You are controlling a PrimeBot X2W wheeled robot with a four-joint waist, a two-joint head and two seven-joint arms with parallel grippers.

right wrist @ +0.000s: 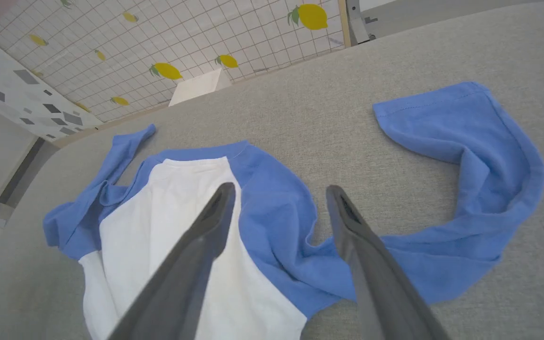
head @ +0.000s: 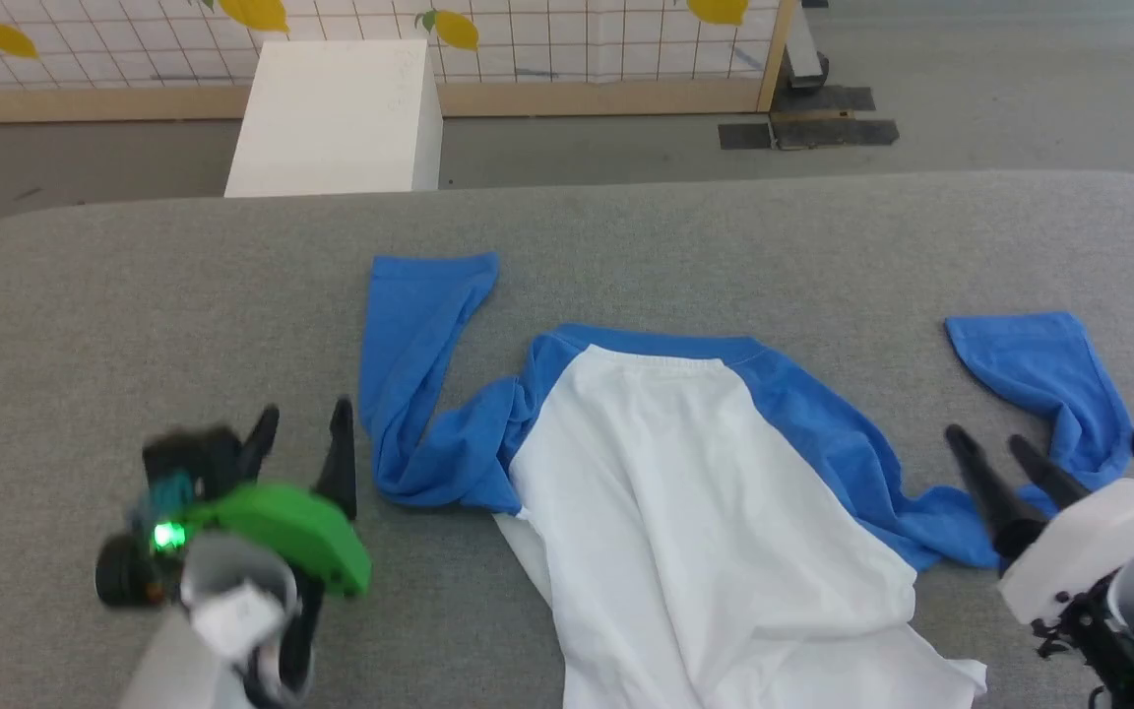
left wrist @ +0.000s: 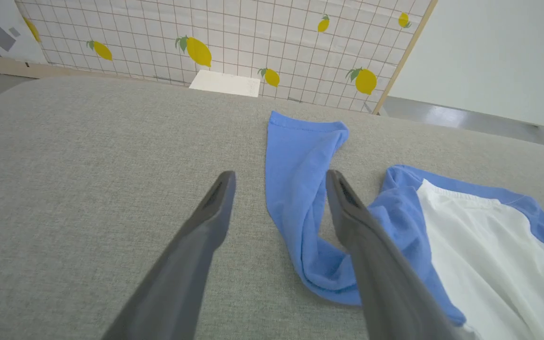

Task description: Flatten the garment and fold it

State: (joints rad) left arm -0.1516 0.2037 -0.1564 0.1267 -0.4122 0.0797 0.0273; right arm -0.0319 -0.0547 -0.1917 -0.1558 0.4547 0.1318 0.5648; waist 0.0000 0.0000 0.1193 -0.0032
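Grey fabric table (head: 134, 295); a white box (head: 336, 118) and a lemon-print tiled wall (head: 577, 39) stand beyond its far edge.

Garment (head: 665, 473) lies on the table between the 2 grippers. Its neckline (head: 665, 347) is at the far side, and the wrinkled white body (head: 685, 551) runs back toward the robot.

Left gripper (head: 306, 409): jaws wide apart, nothing clamped.
- Left wrist view: the left sleeve (left wrist: 300, 189) lies in the gap between the 2 fingers and under the right finger.
- Its cuff sits past the fingertips.
- The sleeve doubles back in a bunched fold beside the right finger, then joins the shoulder.
- Only bare table lies under and outside the left finger.
- Contact between fingertips and cloth: cannot tell.

Right gripper (head: 982, 435): jaws wide apart, nothing clamped.
- Right wrist view: the white body lies under the left finger and the blue shoulder lies in the gap.
- The right sleeve (right wrist: 480, 179) passes under the right finger and runs outward, then curls round.
- Its cuff ends past the fingertips, off to the right finger's side.
- Head view: the fingertips sit just beside the sleeve's bunched bend.
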